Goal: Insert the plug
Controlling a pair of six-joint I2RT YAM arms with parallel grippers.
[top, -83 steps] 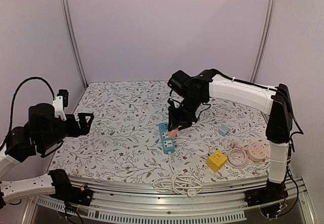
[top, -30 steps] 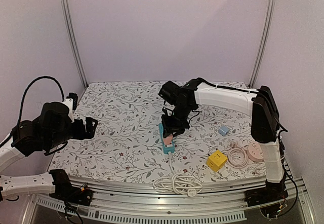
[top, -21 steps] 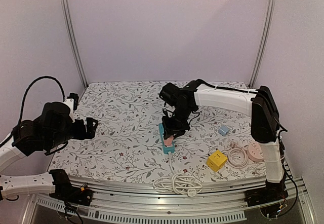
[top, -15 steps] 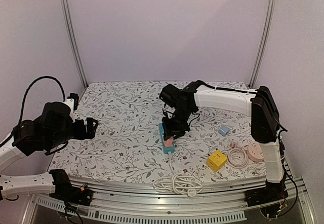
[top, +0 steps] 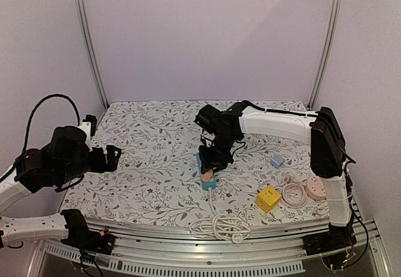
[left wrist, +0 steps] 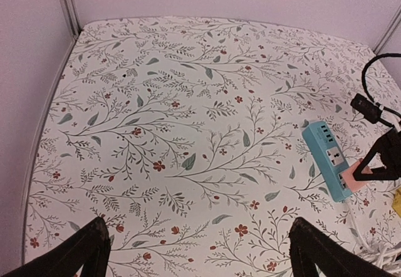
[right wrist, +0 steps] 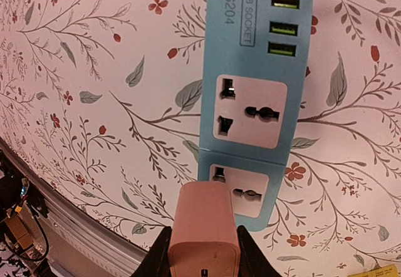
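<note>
The right claw [right wrist: 203,255] is clamped shut on the pink plug [right wrist: 203,224], holding it low over the near socket [right wrist: 250,183] of the blue strip [right wrist: 250,57] in the middle of the floral worktop [left wrist: 156,101]. The left claw [left wrist: 200,261] hangs wide open and empty, well off to the left. The plug looks like a small, light, rigid plastic block with smooth flat sides, likely to twist or slip when pushed, so a grip across its two flat faces near the back end seems soundest. The strip itself looks light enough to slide. The pins are hidden under the plug's body, so whether they line up with the socket holes, or have entered at all, cannot be told, and the top view is too small to settle it.
</note>
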